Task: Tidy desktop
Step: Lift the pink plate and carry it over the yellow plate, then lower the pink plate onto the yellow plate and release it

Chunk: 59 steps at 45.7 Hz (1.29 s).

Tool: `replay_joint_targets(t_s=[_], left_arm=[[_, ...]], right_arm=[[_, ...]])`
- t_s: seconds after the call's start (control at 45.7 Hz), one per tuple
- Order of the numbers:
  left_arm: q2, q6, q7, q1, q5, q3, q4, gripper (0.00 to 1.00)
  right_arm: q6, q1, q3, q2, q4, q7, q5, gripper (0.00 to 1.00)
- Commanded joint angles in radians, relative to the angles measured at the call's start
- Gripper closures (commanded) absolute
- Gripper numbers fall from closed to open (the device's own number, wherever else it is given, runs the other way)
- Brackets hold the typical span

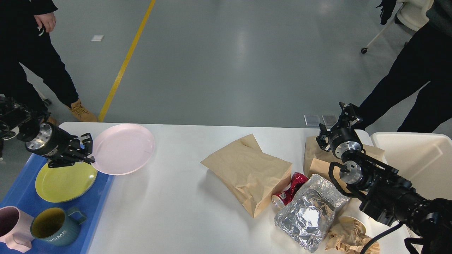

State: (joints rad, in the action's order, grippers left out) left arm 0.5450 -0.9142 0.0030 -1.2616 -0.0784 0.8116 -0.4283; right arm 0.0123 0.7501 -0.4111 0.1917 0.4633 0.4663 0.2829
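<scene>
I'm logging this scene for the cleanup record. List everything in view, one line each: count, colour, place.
desktop: 1, white, fills the lower view
plate: 1, pink, lifted over the table's left end, rim in the left gripper
tray: 1, blue, far left
yellow plate: 1, on the tray
mugs: 2, pink and teal, on the tray's near end
paper bags: 2, brown, centre and right
can: 1, red, crushed, beside the centre bag
foil bag: 1, silver, near right
crumpled paper: brown, near right
bin: 1, cream-white, far right
bystanders: 2, dark clothes, on the floor beyond
left gripper: black, shut on the plate rim
right gripper: black, raised above the right bag
</scene>
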Motion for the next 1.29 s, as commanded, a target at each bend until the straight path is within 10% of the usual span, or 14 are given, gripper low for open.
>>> replay_joint_targets(t_s=[0.0,0.525,1.268], left_arm=[[0.095,0.015,-0.008,0.014,0.0,-0.015,0.017,1.0],[0.128,0.37,0.005,0.294,-0.001,-0.256,0.109,1.0],[0.119,0.385,0.006,0.404,-0.001,-0.318,0.109,0.96]], right_arm=[[0.0,0.0,0.0,0.0,0.0,0.0,0.001,0.0],[0.0,0.0,0.0,0.0,0.0,0.0,-0.001,0.0],[0.0,0.0,0.0,0.0,0.0,0.0,-0.001,0.0]])
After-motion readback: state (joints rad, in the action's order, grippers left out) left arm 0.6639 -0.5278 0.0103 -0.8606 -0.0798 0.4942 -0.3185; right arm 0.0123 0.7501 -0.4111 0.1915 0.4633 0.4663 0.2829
